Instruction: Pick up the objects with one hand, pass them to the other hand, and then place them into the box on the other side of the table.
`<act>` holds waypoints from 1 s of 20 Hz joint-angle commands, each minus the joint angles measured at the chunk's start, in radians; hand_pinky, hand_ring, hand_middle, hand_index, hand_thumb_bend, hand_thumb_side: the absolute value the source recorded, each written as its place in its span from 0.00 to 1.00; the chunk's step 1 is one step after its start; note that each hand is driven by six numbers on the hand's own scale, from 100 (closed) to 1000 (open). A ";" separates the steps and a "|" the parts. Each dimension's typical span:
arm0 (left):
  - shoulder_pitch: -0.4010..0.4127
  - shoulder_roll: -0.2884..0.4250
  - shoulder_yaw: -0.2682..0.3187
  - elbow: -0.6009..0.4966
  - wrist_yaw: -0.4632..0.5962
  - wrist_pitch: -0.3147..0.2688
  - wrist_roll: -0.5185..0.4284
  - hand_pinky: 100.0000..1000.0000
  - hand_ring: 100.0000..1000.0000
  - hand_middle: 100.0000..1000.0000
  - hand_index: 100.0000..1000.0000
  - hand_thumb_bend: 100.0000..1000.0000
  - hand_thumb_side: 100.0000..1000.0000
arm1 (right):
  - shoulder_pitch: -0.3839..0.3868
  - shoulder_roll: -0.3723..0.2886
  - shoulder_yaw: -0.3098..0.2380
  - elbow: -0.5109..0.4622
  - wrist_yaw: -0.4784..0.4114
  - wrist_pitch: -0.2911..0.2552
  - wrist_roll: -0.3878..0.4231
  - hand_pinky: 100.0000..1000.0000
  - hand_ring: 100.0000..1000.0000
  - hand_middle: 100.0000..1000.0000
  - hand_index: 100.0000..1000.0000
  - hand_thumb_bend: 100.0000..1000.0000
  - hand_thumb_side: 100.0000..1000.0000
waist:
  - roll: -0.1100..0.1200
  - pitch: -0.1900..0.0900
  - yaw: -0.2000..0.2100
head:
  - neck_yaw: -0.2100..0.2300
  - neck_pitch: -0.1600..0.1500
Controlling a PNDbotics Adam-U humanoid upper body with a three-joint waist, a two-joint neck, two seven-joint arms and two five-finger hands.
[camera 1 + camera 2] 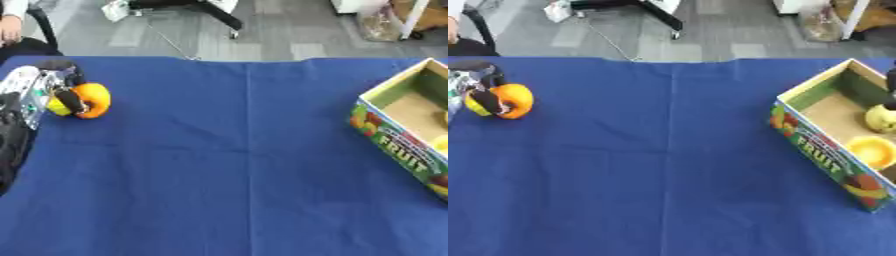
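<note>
We judge the task partly done: the cardboard box (833, 125), its printed side reading FRUIT, already holds a pale yellow rounded fruit (880, 118) and a shallow yellow bowl-like piece (872, 150), while an orange object (93, 100) and a smaller yellow one (58, 106), both smooth and rounded, sit far left of the box on the blue cloth-covered table (227, 165). Our left hand (54, 87) has dark fingers curled around the orange object; handover and placing remain, and the right hand just shows at the right edge, by the box.
</note>
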 commanded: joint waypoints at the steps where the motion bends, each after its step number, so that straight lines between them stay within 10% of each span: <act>1: -0.021 0.018 -0.001 -0.023 0.004 -0.004 0.016 0.69 0.68 0.60 0.47 0.12 0.00 | -0.005 -0.022 -0.012 -0.015 0.003 -0.001 0.001 0.68 0.83 0.86 0.85 0.11 0.31 | -0.011 -0.011 0.001 | -0.007 0.002; 20: -0.030 0.072 -0.083 -0.350 0.163 -0.097 0.054 0.64 0.59 0.54 0.41 0.10 0.00 | 0.017 -0.035 -0.022 -0.015 -0.007 -0.006 -0.007 0.68 0.83 0.86 0.85 0.10 0.32 | -0.011 -0.035 0.018 | -0.057 0.026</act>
